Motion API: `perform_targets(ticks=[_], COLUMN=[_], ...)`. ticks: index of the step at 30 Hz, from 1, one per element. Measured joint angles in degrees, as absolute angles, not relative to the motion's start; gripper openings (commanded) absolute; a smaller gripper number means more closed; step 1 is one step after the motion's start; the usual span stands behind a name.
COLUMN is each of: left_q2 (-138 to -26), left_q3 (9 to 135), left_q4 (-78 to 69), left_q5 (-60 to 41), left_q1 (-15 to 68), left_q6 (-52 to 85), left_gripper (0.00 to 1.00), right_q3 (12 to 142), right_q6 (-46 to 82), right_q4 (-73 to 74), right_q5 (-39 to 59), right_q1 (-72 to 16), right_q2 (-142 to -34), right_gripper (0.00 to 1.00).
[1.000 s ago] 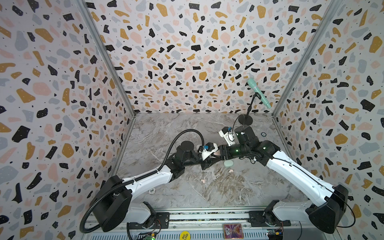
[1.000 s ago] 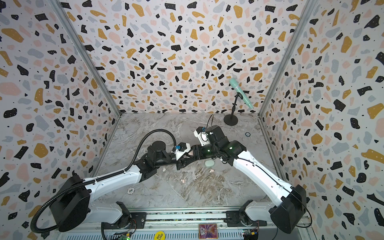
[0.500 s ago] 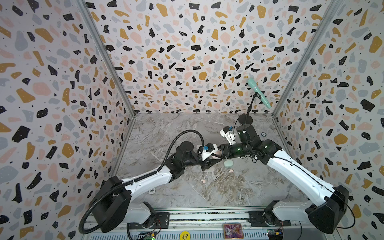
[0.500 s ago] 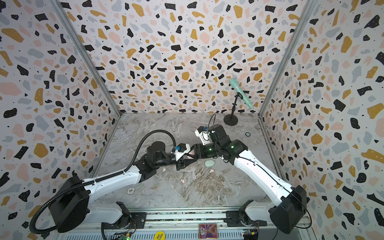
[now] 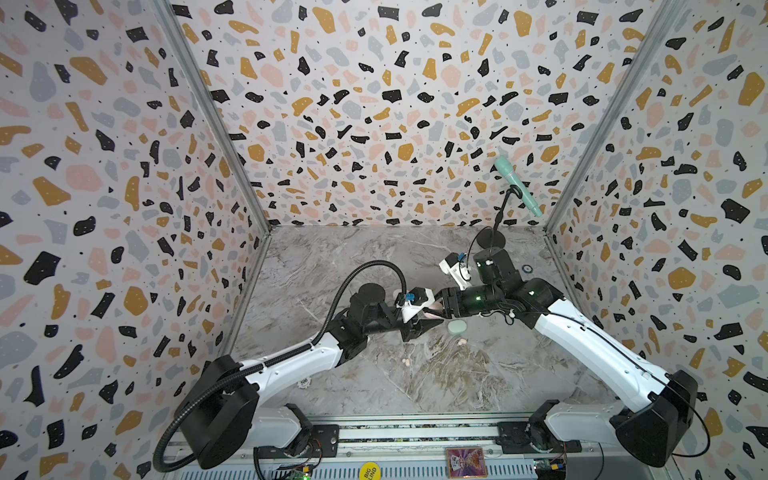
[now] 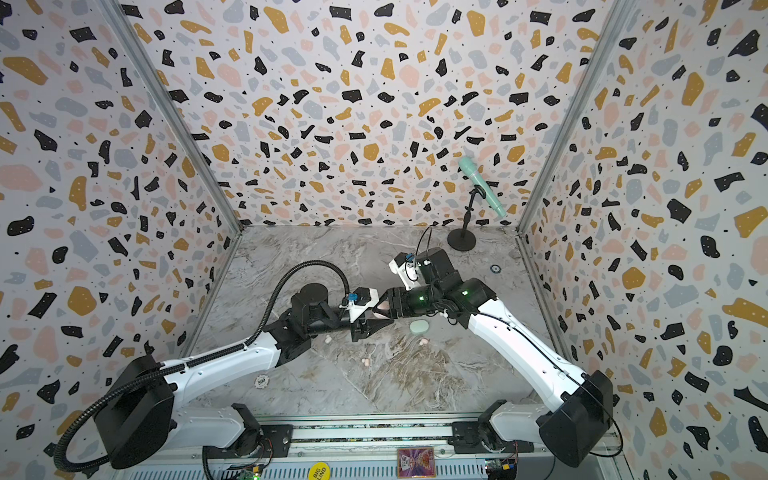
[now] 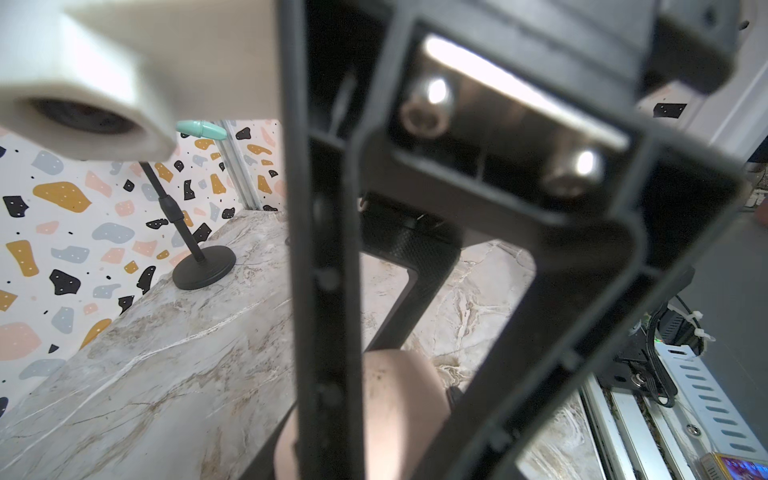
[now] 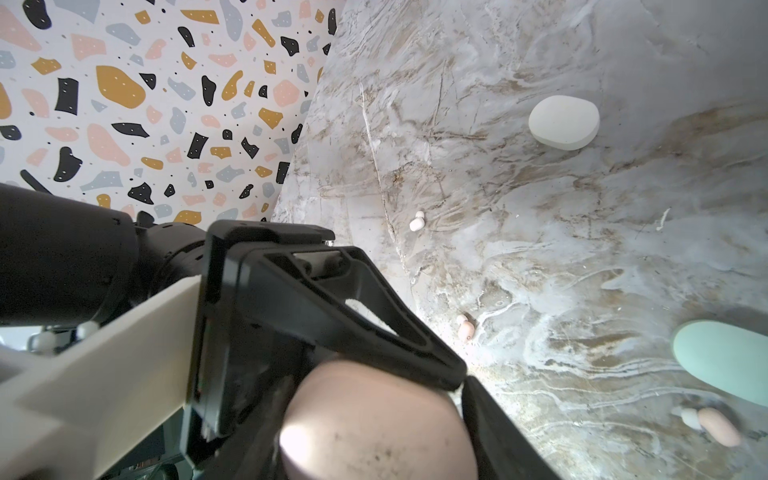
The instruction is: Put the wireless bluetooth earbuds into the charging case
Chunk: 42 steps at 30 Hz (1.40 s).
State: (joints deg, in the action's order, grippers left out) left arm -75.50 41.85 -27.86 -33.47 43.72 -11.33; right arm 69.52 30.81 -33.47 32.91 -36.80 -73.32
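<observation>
Since a second ago the left pincer (image 5: 432, 325) has nudged slightly away from the right pincer (image 5: 437, 308); the loose pieces on the tabletop (image 5: 415, 257) lie where they lay.

The right pincer clamps the pink case (image 8: 374, 419), held off the tabletop just beside the mint case (image 5: 457, 327), on the side toward the left arm (image 5: 291, 365). The left pincer's tip touches that pink case, but I cannot tell whether its jaws are parted or pinching. Both pincers hide whether the pink case is open and what it holds. The mint case lies flat and shut. The white case (image 8: 564, 121), also shut, lies well apart from the mint case and shows whole only in the right wrist view.

One pink earbud (image 8: 715, 426) lies on its side just beside the mint case, its long axis roughly along the case's nearer edge. A paler piece touches one end, either an ear tip or another bud. A second pink earbud (image 8: 465, 329) lies farther from the mint case, and a white earbud (image 8: 417, 222) farther still. Both are too small to judge which way they point.
</observation>
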Motion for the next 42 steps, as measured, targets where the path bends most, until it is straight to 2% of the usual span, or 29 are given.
perform_targets(ticks=[6,14,19,25,34,37,42], left_q2=[-75.5,-75.5,-75.5,-75.5,-75.5,-75.5,-75.5], left_q3=[41.7,41.7,41.7,41.7,41.7,41.7,41.7], left_q4=[-27.9,-27.8,-27.0,-26.6,-26.5,-26.5,-26.7], left_q5=[-33.6,-34.2,-34.6,-34.4,-34.2,-34.2,-34.4], left_q1=[43.7,43.7,43.7,43.7,43.7,43.7,43.7], left_q6=[-11.1,-11.6,-12.7,-13.1,-13.2,-13.2,-12.6], left_gripper=[0.4,0.5,0.52,0.46,0.32,0.29,0.26], right_q3=[69.6,70.5,70.7,70.7,70.7,70.7,71.4], right_q6=[30.5,30.6,30.6,30.6,30.5,30.5,30.4], right_q4=[-34.0,-35.4,-35.7,-36.1,-36.2,-36.2,-36.9], right_q5=[33.1,33.2,33.5,33.8,33.9,33.9,33.8], right_q1=[-37.0,-37.0,-36.8,-36.8,-36.8,-36.8,-36.7], right_q2=[-73.6,-73.9,-74.1,-74.3,-74.3,-74.3,-74.3], right_gripper=[0.5,0.5,0.5,0.5,0.52,0.57,0.76])
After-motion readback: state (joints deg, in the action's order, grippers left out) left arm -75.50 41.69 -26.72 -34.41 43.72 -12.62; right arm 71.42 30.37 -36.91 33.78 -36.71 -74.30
